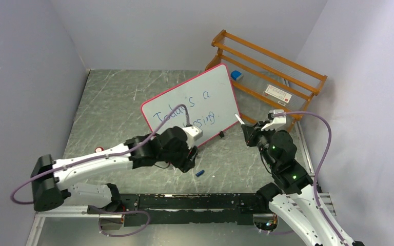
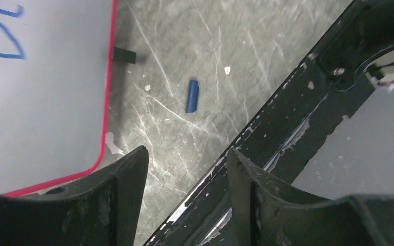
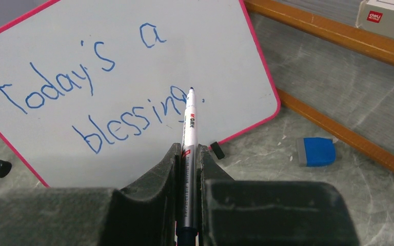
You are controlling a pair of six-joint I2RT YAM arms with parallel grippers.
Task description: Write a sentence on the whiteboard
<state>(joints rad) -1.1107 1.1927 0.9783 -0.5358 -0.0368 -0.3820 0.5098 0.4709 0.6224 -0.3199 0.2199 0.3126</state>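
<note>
**Words Look Done, Cap Comes Next**

The left gripper is spread wide with nothing in it, near the blue cap. The board stands tilted in the middle, and the sentence on it looks finished. The right gripper pinches the pen, tip up off the board. I think the left one must grab the cap next and line it up with the tip.

The whiteboard is white with a pink-red rim, the sentence blue. The marker is white, the cap blue, the table grey with pale scratches.
</note>
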